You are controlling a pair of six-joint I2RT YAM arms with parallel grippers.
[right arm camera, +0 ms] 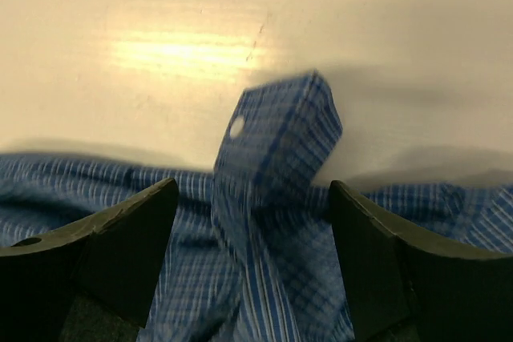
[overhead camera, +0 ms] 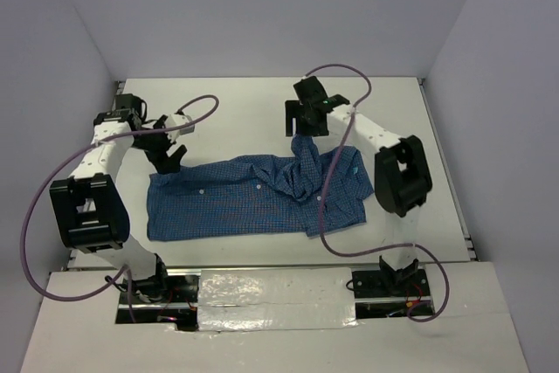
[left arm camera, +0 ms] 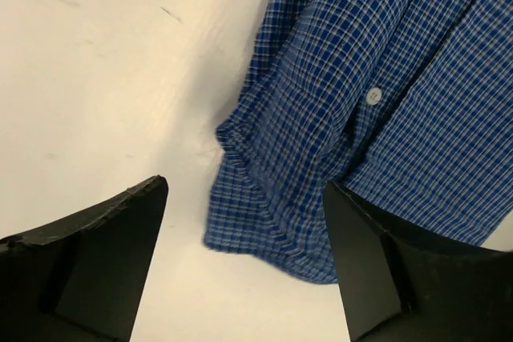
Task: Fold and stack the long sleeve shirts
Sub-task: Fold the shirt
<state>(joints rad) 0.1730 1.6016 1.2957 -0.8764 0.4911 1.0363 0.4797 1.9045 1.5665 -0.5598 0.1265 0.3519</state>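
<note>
Hovering, jaws released: left gripper (overhead camera: 172,158) at ten o'clock of the shirt (overhead camera: 236,205), right gripper (overhead camera: 306,121) at one o'clock. It lies rumpled there.

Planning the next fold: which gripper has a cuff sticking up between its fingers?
The right gripper, cuff upright; under the left gripper the shirt lies flat.
</note>
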